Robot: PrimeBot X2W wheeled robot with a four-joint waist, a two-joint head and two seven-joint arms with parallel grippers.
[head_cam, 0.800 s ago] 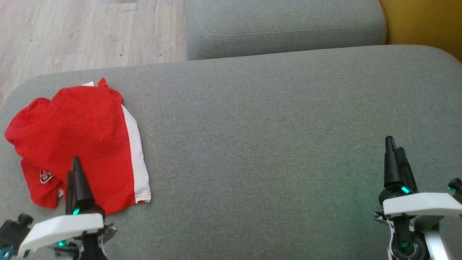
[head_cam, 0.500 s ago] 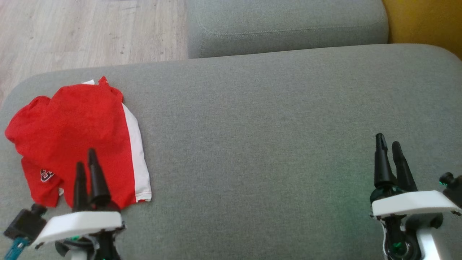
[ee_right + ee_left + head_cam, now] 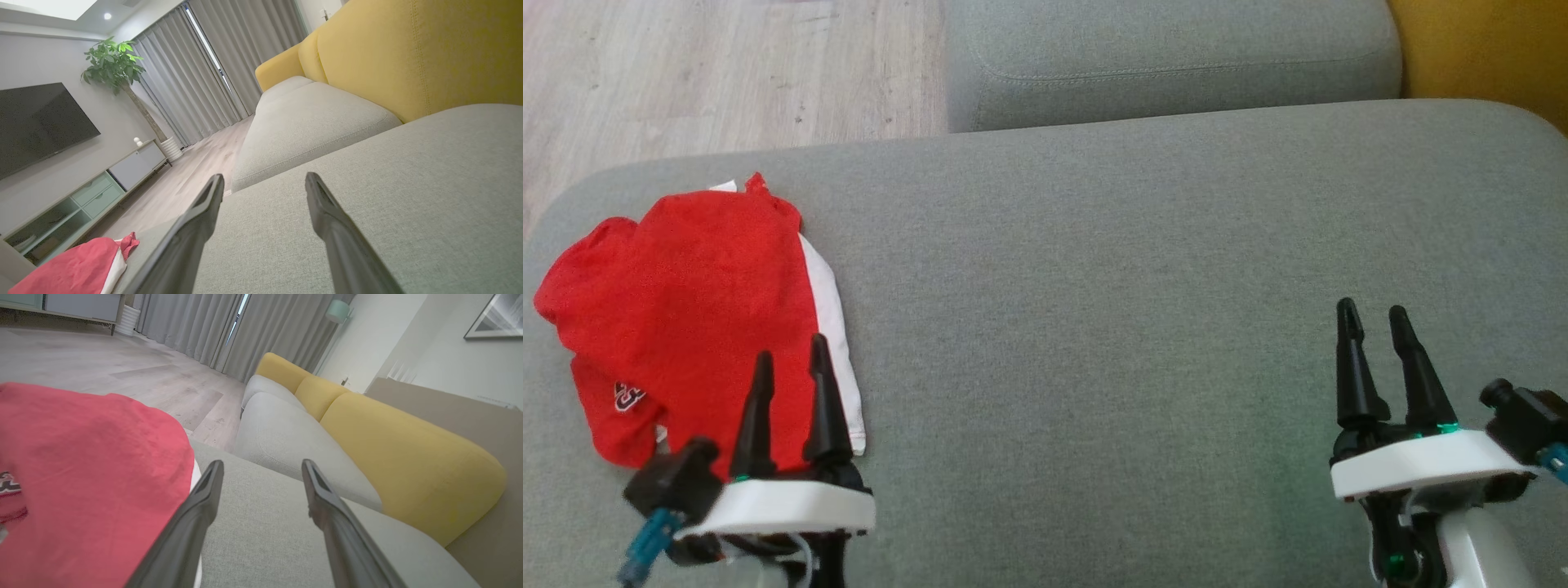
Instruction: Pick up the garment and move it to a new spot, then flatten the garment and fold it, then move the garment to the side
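Left gripper, fingers spread and empty, points to 12 o'clock beside the red garment, crumpled at 9 o'clock on the cushion; right gripper, likewise spread, at 4 o'clock.

The garment lies on the sofa cushion, just ahead and left of the left fingers. The right fingers stand over bare cushion, well apart from it. Beyond both pairs lie a 2nd cushion and the floor.
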